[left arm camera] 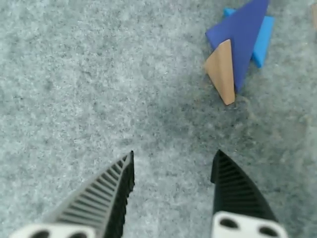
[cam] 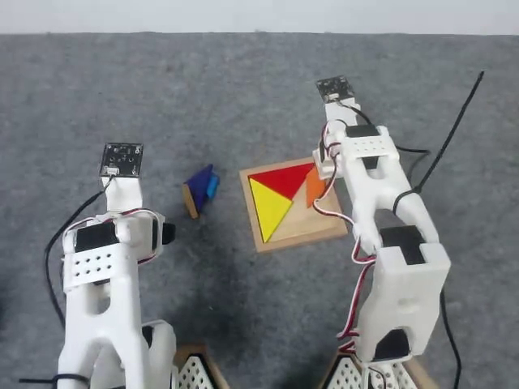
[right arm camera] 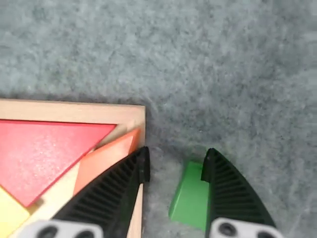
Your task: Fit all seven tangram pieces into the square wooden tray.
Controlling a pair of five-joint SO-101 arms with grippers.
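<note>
Grey felt desk (cam: 243, 97): tray (cam: 310, 232) part filled, green piece (right arm camera: 189, 199) lying just outside its rim. Your right tool (right arm camera: 177, 153) hangs released astride that rim, your left tool (left arm camera: 174, 154) released over bare felt. Clear the rim before closing on green.

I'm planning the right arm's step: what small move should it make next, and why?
Probably shift the right gripper off the tray toward the green piece: one open finger overlaps the tray's edge, while the piece lies outside it.
</note>
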